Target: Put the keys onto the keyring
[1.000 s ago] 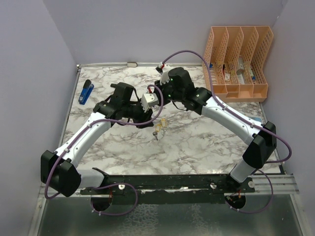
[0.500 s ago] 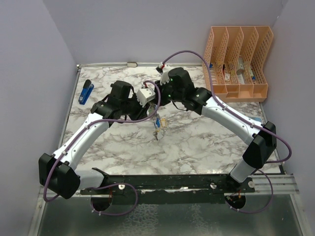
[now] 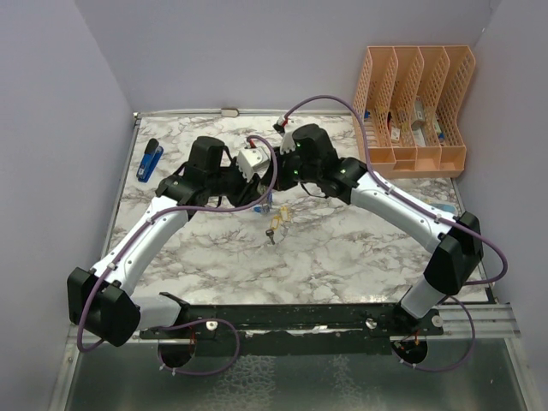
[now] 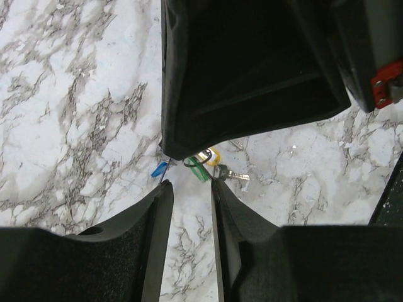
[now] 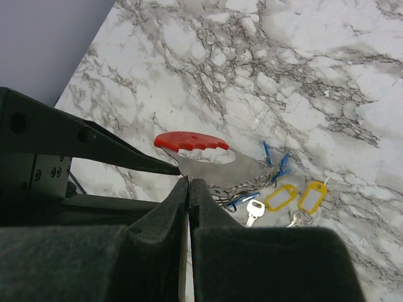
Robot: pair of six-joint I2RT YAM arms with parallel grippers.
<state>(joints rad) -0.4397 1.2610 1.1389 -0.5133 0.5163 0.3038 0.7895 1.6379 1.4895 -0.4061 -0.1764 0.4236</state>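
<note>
Top, left-wrist and right-wrist views of two arms meeting over the middle of a marble table (image 3: 342,248). The right gripper (image 5: 189,182) is fully closed, its two dark fingers pinching the lower edge of the keyring (image 5: 214,167), a flat silver loop with a red ridged top, held clear of the marble and roughly level. The keys (image 5: 280,197) cluster at the right end of the keyring: blue tags nearest the metal, two yellow tags and a bare silver key just beyond; whether they hang or rest on the table cannot be told. The left gripper (image 4: 191,185) stands partly open, its fingers (image 4: 157,220) apart with only marble showing between them and nothing grasped. It points at the blue, green and yellow keys just below the right gripper's housing. In the right-wrist view a dark pointed finger reaches the left end of the keyring. A blue stapler (image 3: 151,160) lies near the far left edge, and an orange file rack (image 3: 415,107) stands at the far right corner
</note>
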